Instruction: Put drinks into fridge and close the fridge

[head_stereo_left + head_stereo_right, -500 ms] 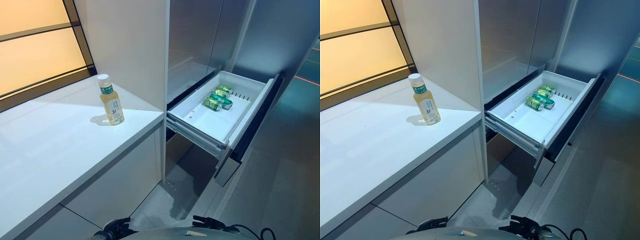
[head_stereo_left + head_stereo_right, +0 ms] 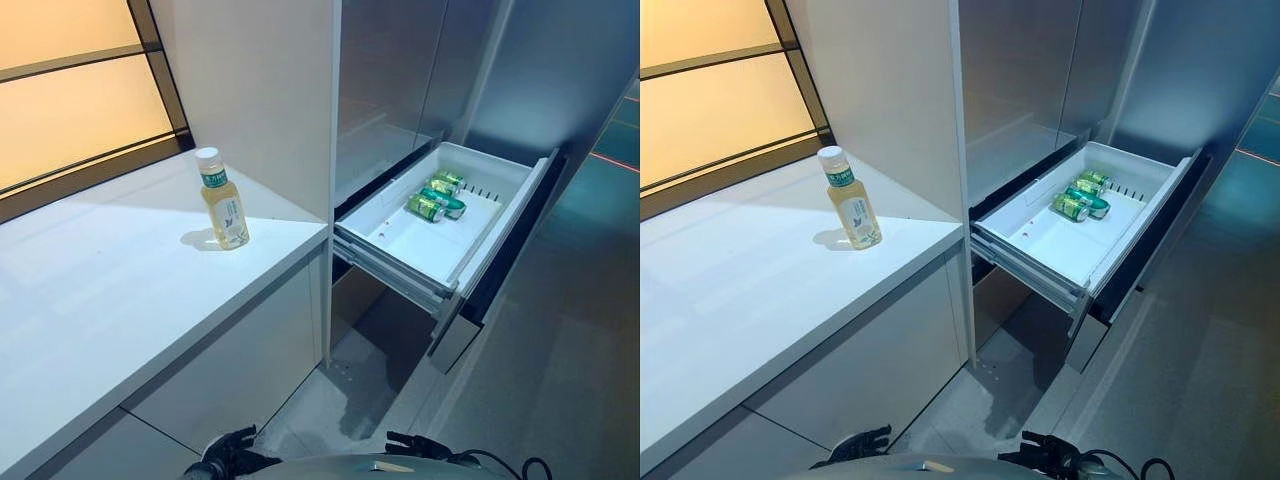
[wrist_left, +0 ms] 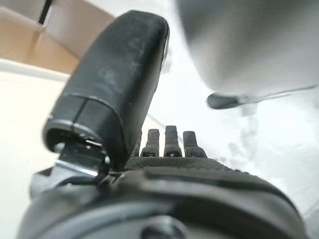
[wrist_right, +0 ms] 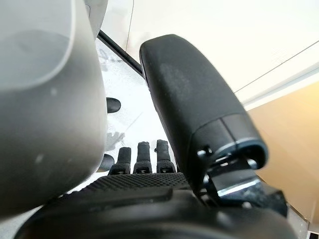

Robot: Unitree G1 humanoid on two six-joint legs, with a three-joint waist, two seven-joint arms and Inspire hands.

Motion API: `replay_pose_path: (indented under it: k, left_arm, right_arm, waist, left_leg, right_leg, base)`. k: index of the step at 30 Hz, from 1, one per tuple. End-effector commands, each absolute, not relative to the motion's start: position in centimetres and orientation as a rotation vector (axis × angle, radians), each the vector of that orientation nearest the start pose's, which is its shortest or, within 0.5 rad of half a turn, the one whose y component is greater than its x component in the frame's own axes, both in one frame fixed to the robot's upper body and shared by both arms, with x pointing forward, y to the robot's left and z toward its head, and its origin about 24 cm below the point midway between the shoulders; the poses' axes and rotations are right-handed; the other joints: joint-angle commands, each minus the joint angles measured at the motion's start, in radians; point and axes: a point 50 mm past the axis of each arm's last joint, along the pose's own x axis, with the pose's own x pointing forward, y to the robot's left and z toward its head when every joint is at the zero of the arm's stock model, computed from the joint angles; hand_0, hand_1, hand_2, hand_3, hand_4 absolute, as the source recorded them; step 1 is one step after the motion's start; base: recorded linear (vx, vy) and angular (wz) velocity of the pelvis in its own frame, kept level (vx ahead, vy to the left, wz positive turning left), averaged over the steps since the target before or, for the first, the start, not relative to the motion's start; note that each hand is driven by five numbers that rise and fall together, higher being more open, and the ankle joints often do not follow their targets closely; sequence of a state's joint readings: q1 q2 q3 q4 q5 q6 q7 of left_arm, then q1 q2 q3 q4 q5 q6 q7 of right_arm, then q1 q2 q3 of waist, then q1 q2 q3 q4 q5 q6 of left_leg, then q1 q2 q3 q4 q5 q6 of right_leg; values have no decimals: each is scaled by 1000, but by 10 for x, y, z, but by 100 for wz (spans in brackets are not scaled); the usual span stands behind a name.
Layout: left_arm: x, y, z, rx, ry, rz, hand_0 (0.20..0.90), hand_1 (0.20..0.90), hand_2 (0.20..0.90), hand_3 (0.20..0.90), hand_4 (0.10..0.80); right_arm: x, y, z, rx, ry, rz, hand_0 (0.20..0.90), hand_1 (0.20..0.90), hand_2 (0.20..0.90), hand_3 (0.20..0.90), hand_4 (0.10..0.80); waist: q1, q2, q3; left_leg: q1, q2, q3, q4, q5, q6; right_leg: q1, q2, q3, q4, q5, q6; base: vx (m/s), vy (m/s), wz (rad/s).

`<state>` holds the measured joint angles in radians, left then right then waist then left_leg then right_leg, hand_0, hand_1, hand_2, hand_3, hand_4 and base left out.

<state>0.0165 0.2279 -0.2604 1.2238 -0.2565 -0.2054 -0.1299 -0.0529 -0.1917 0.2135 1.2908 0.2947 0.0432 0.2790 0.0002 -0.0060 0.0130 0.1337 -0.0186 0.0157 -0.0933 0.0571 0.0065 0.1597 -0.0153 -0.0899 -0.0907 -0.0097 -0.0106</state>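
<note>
1. Task state: one drink is not yet stored. The clear plastic bottle of pale yellow drink with a white cap (image 2: 222, 203) stands upright on the white surface (image 2: 110, 300), toward its far right end, near the white cabinet wall (image 2: 260, 90).
2. Fridge state: the white pull-out fridge drawer (image 2: 470, 255) stands open to the right of the surface, at a lower level. Green drink cans (image 2: 433, 200) lie on their sides in its far part; the near part of the drawer floor is bare.
3. Step in hand: judged from the layout, this is the approach to the bottle, ahead of any grasp. Neither hand is near it.
4. Left hand (image 2: 228, 455): low at the near edge of the head views, well apart from the bottle. The left wrist view shows its fingers (image 3: 169, 144) extended in a row and the thumb clear of them; the hand is spread and holds nothing.
5. Right hand (image 2: 420, 450): low at the near edge, to the right. The right wrist view shows straight fingers (image 4: 142, 157) and a free thumb; the hand is spread and empty.
6. Next move, as a judgement: raise one hand to the bottle, close round its body below the cap, and keep it upright.
7. Then carry it right, lower it into the bare near part of the drawer, and push the drawer shut.
</note>
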Motion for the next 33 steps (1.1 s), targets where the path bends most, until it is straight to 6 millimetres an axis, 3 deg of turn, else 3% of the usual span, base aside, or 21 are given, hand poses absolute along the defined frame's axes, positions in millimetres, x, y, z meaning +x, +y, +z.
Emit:
replay_pose_path:
  k: [1,5,6,7,9,10,12,14,15,16,18,20,25,29,33]
  left_arm:
    - [189,174,-114,-140,685,-336,900,900,900,900,800]
    - [219,155,-69,-238,509,-634,900,900,900,900,800]
    - [233,148,-46,-271,457,-712,900,900,900,900,800]
    - [237,147,-36,-289,413,-765,900,900,900,900,800]
    - [252,136,14,-368,287,-897,900,900,900,900,800]
    - [253,135,23,-410,242,-938,900,900,900,900,800]
    - [258,123,77,-542,60,-1063,900,900,900,900,800]
    - [257,119,101,-630,-41,-1116,900,900,900,900,800]
    - [256,117,127,-743,-188,-1151,900,900,900,900,800]
    - [255,116,141,-805,-252,-1160,900,900,900,900,800]
    - [259,128,168,-929,-430,-1065,900,900,900,900,800]
    - [261,139,185,-913,-563,-944,900,900,900,900,800]
    - [251,174,222,-502,-879,-575,900,900,900,900,800]
    - [242,182,243,-243,-1009,-420,900,900,900,900,800]
    - [239,182,257,-102,-1067,-315,900,900,900,900,800]
  right_arm:
    - [100,-206,-164,107,1297,144,900,900,900,900,800]
    - [103,-215,-161,89,1287,137,900,900,900,900,800]
    - [101,-216,-161,85,1286,138,900,900,900,900,800]
    - [100,-217,-161,82,1285,138,900,900,900,900,800]
    - [96,-217,-162,87,1292,129,900,900,900,900,800]
    - [95,-217,-162,89,1292,127,900,900,900,900,800]
    - [90,-216,-163,94,1288,123,900,900,900,900,800]
    - [87,-214,-164,94,1286,122,900,900,900,900,800]
    - [83,-211,-166,95,1290,120,900,900,900,900,800]
    - [81,-209,-167,95,1293,122,900,900,900,900,800]
    - [76,-201,-169,100,1297,125,900,900,900,900,800]
    - [73,-194,-170,102,1300,130,900,900,900,900,800]
    - [72,-182,-172,140,1296,106,900,900,900,900,800]
    - [70,-182,-173,151,1294,94,900,900,900,900,800]
    - [68,-181,-173,152,1299,98,900,900,900,900,800]
  waist:
    - [19,7,31]
    - [20,21,37]
    - [20,24,36]
    - [19,25,36]
    - [21,28,33]
    - [21,28,32]
    - [24,27,31]
    - [23,24,30]
    - [22,20,26]
    - [22,17,25]
    - [20,8,22]
    - [22,0,20]
    - [48,-12,19]
    - [63,-15,10]
    - [67,-14,-3]
  left_leg:
    - [6,-1,69,6,-53,7]
    - [1,2,67,6,-53,7]
    - [-1,2,66,6,-53,8]
    - [-1,2,65,6,-54,8]
    - [-2,3,66,6,-55,9]
    - [-2,3,66,6,-56,10]
    - [-1,3,65,6,-61,12]
    - [0,4,64,6,-64,12]
    - [2,4,63,6,-67,12]
    - [4,5,62,6,-69,12]
    - [6,6,58,6,-71,11]
    - [10,6,52,6,-73,10]
    - [7,2,21,6,-69,7]
    - [3,-3,2,6,-69,6]
    - [2,-4,-8,6,-72,3]
  right_leg:
    - [-44,-42,-33,3,81,63]
    - [-50,-43,-34,3,85,67]
    - [-51,-44,-33,3,86,69]
    - [-51,-44,-34,3,86,70]
    - [-53,-47,-32,3,88,73]
    - [-52,-48,-33,3,88,74]
    - [-51,-50,-34,3,86,74]
    - [-49,-52,-33,3,85,74]
    - [-46,-52,-31,3,82,73]
    - [-44,-53,-30,3,81,72]
    - [-41,-52,-25,3,79,70]
    - [-35,-52,-28,3,75,67]
    - [-24,-55,-57,3,64,62]
    - [-21,-56,-72,3,56,62]
    - [-20,-56,-82,3,50,63]
  base:
    - [-82,28,2]
    - [-36,22,0]
    - [0,0,0]
    - [0,0,0]
    - [-12,9,4]
    - [-11,3,4]
    - [-3,-1,2]
    - [8,-10,4]
    - [15,-20,4]
    - [19,-33,2]
    - [18,-38,-1]
    - [16,-40,1]
    - [-6,-25,9]
    - [-15,-7,14]
    - [-3,2,16]
